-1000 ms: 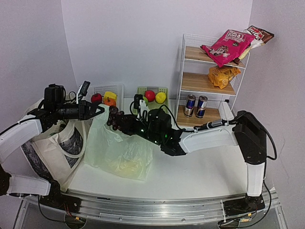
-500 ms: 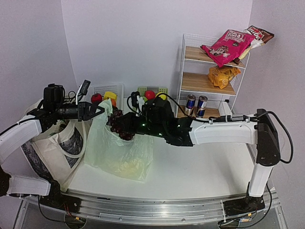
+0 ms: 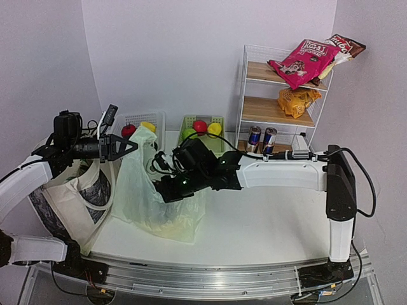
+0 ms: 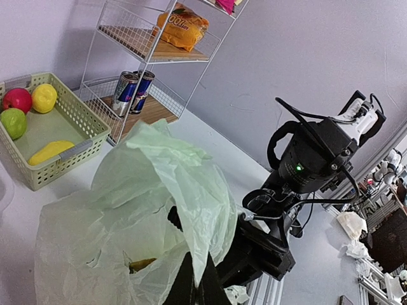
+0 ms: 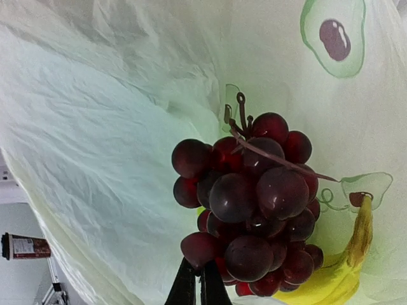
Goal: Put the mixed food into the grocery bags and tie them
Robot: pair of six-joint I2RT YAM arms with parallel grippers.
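Observation:
The pale-green plastic bag (image 3: 159, 206) with avocado print stands left of centre. My left gripper (image 3: 129, 147) is shut on the bag's top edge and holds the mouth up; the pinched film shows in the left wrist view (image 4: 191, 203) above my fingertips (image 4: 198, 283). My right gripper (image 3: 168, 189) reaches into the bag's mouth. In the right wrist view it (image 5: 198, 283) is shut on the dark purple grapes (image 5: 257, 203), which hang inside the bag (image 5: 95, 127). A yellow banana (image 5: 346, 264) lies beyond them. The cream canvas tote (image 3: 70, 197) stands under my left arm.
A green basket (image 3: 219, 120) and a white basket (image 3: 135, 118) with fruit stand at the back. A wire shelf (image 3: 243, 101) at the right holds two drink cans (image 3: 262, 141), an orange packet (image 3: 297, 100) and a pink packet (image 3: 304, 58).
My right gripper has carried the grapes down, from above the bag's mouth into the bag. My left gripper has kept hold of the bag's edge, almost still.

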